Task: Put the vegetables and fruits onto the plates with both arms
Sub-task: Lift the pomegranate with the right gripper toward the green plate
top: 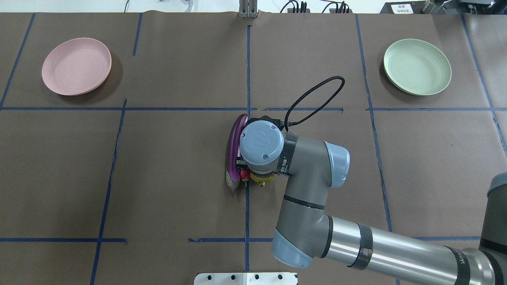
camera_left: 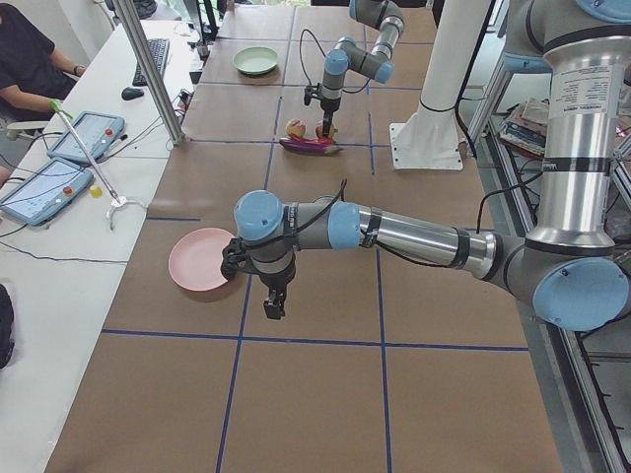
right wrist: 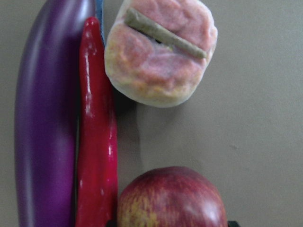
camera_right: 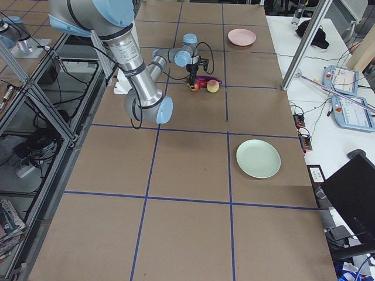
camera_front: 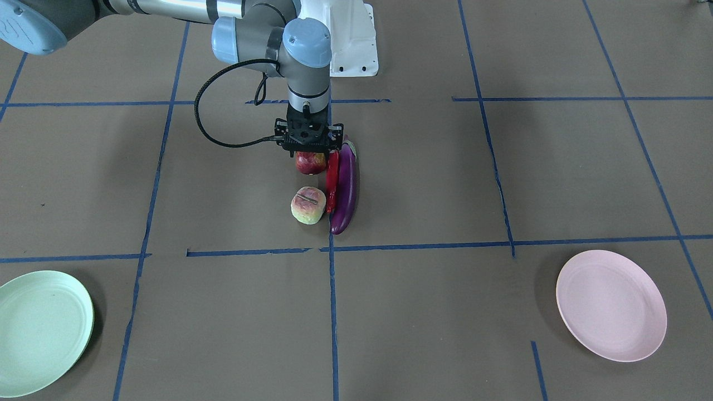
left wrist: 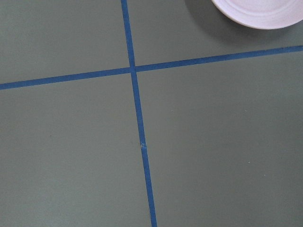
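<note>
The apple [camera_front: 310, 163], the peach [camera_front: 308, 205], the red chili [camera_front: 332, 181] and the purple eggplant [camera_front: 344, 186] lie close together at the table's middle. My right gripper [camera_front: 309, 151] points down right over the apple, its jaws either side of the fruit's top, and looks open. The right wrist view shows the apple [right wrist: 173, 198] large at the bottom, with the peach [right wrist: 161, 52], chili [right wrist: 97, 137] and eggplant [right wrist: 45, 118] beyond. My left gripper [camera_left: 273, 305] hangs over bare table beside the pink plate [camera_left: 197, 258]; I cannot tell if it is open.
The pale green plate [camera_front: 42, 333] lies empty at the far corner on my right. The pink plate [camera_front: 611, 305] lies empty at the far corner on my left, and its rim [left wrist: 260, 12] shows in the left wrist view. Blue tape lines cross the brown table.
</note>
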You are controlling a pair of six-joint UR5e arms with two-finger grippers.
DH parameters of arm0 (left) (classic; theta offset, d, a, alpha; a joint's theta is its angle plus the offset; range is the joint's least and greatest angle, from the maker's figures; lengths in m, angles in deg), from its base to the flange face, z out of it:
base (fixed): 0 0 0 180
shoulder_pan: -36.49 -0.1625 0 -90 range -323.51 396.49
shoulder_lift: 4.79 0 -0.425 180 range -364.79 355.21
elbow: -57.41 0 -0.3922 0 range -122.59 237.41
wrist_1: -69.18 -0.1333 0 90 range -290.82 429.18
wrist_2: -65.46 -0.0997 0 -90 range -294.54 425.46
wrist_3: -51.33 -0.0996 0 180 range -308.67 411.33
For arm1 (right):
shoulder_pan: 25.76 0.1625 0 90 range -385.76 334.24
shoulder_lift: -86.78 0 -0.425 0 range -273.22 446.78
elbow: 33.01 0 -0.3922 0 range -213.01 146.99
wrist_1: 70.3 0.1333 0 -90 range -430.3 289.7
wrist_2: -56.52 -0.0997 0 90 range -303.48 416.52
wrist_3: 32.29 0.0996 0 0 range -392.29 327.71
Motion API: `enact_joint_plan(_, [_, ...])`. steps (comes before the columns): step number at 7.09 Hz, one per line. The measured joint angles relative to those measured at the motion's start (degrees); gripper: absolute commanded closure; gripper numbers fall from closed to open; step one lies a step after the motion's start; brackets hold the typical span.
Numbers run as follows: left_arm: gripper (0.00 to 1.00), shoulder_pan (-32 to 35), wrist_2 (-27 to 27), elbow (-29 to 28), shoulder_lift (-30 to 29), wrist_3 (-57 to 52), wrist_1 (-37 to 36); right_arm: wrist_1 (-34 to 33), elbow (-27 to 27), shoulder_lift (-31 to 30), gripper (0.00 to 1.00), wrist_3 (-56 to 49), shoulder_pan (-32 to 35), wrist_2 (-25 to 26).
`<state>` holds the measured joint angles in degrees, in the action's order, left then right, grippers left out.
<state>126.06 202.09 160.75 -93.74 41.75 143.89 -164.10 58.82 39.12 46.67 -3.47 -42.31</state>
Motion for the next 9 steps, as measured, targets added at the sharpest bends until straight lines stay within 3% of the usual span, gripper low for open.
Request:
enact_joint_plan(1, [0.00,0.0,0.6,0.1,0.0,0.0,0.0,-1.1,1.2,-0.2,1.00,0.4,0.5,-0.1])
enact_joint_plan(2, [0.00,-0.1,2.3,0.1,-0.2,0.0,0.0,-5.5,6.2,-1.4,1.00,0.4,1.7,-0.4])
enact_joint_plan(4, [0.00,-0.7,6.1,-0.4,-1.1,-0.3,2.1,-16.1,22.1,-7.8,1.00,-2.6,6.6,-1.9])
enact_joint_plan(5, [0.00,-1.6,7.0,-1.1,-1.7,-0.2,5.9,-17.9,25.8,-10.8,1.00,-7.7,11.7,-4.0])
enact_joint_plan(7, [0.00,-8.9,7.4,-1.5,-4.1,2.1,11.2,-18.3,23.0,-14.9,0.99,-26.2,26.1,-10.4])
enact_joint_plan(9, [0.00,-17.9,7.3,-0.7,-10.9,14.8,12.8,-12.7,11.5,-15.8,0.99,-45.2,39.0,-16.5])
